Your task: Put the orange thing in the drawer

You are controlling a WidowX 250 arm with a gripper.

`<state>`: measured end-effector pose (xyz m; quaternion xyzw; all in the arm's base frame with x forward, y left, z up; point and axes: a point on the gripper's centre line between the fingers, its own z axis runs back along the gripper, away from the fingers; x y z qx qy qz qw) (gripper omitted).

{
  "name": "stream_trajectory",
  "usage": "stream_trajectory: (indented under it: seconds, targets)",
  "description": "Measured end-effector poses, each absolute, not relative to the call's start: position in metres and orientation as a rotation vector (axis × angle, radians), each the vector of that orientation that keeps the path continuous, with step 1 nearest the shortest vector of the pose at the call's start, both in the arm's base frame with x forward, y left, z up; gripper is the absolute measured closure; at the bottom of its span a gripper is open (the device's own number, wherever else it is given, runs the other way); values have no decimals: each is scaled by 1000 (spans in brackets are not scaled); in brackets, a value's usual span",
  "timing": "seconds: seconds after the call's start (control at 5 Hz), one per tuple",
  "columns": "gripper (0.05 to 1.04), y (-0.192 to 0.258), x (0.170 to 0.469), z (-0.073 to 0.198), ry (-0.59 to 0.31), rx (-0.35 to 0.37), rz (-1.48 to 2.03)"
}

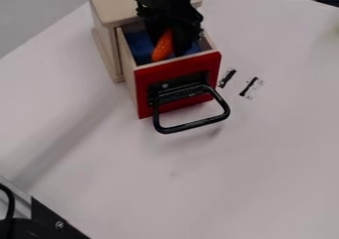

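Observation:
The black gripper (167, 38) hangs down over the open drawer (179, 64) near the top of the view, its fingertips down between the drawer's walls. It is shut on the orange thing (163, 45), a bright, elongated piece that slants down to the left, its upper part hidden between the dark fingers. The drawer has wooden sides, a red front and a black loop handle. Blue material lines its inside. Whether the orange thing touches the drawer's floor, I cannot tell.
Behind the drawer stands its wooden cabinet (106, 10). The black handle (192, 126) juts out in front over the white table (265, 168). Two small black-and-clear pieces lie right of the drawer, and dark equipment (49, 220) occupies the lower left corner.

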<state>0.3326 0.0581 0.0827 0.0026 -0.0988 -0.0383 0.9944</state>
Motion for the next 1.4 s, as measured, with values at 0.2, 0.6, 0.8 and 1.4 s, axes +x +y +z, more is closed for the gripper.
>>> stream_trajectory:
  seconds: [0.2,0.6,0.8,1.4]
  targets:
    - [447,58,334,68,-168,-1,-80]
    - [91,56,334,65,-157,9,-75]
    - [91,55,334,66,-149,8,-71]
    - [91,42,335,129,-211,22,-158]
